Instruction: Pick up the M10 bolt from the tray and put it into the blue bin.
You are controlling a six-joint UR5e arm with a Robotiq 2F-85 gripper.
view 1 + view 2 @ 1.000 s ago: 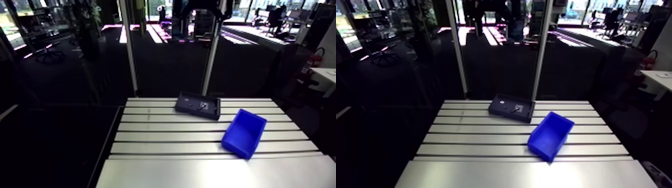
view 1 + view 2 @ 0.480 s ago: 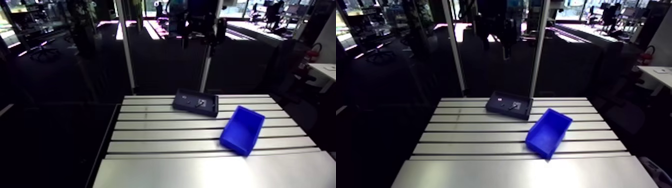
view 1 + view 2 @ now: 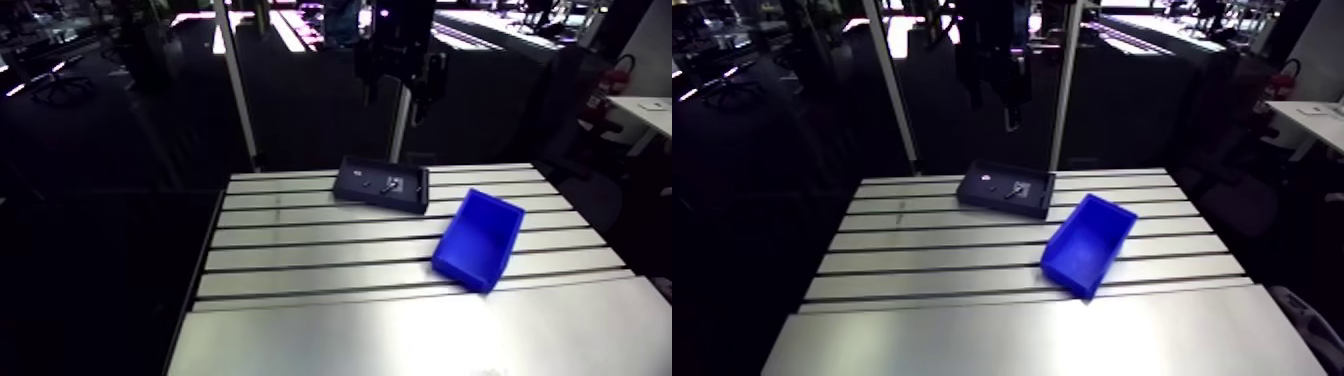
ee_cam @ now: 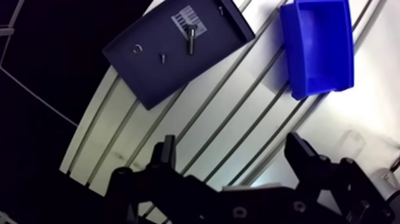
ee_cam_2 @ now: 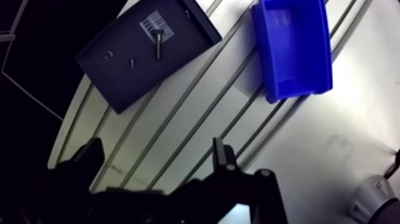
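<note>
A dark rectangular tray [image 4: 156,80] lies near the far edge of the table. In it are the M10 bolt [image 4: 191,40], dark with a hex head, a small screw [image 4: 162,58] and a ring [image 4: 137,49]. The empty blue bin [image 4: 321,36] stands on the table beside the tray, apart from it. My gripper [image 4: 231,143] hangs high above the table, well back from the tray, open with nothing between its fingers. In the arm view the gripper [image 3: 400,70] is a dark shape above the tray [image 3: 352,188], with the bin [image 3: 478,240] nearer and to the right.
The slotted aluminium table [image 3: 300,300] has a smooth plate along its near side. Two upright frame posts [image 3: 236,90] rise behind its far edge, close to the tray.
The arm view has shifted and tilted down, so the table sits higher in it. The gripper has come down from the top edge into view. Tray, bolt and bin have not moved.
</note>
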